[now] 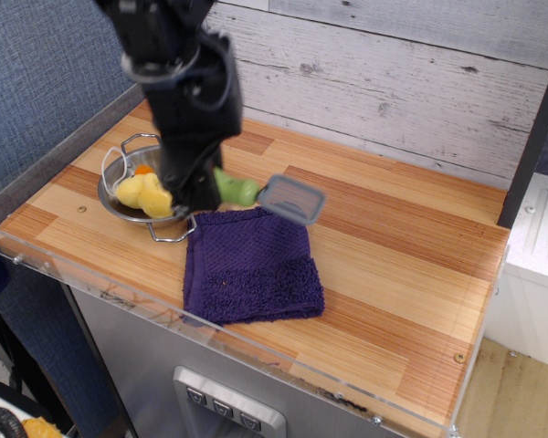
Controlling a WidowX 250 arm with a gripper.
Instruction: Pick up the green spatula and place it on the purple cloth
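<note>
The green spatula (267, 194) has a lime-green handle and a flat grey blade. It hangs level in the air over the far edge of the purple cloth (249, 265), blade pointing right. My gripper (202, 193) is shut on the end of the green handle, just left of the cloth's far left corner. The black arm comes down from the upper left and hides part of the steel bowl. The purple cloth lies flat near the front of the wooden table.
A steel bowl (156, 183) with yellow toy pieces sits left of the cloth, right beside my gripper. A dark post stands at the back left, mostly behind the arm. A clear guard (256, 351) runs along the table's front edge. A whitewashed plank wall stands behind.
</note>
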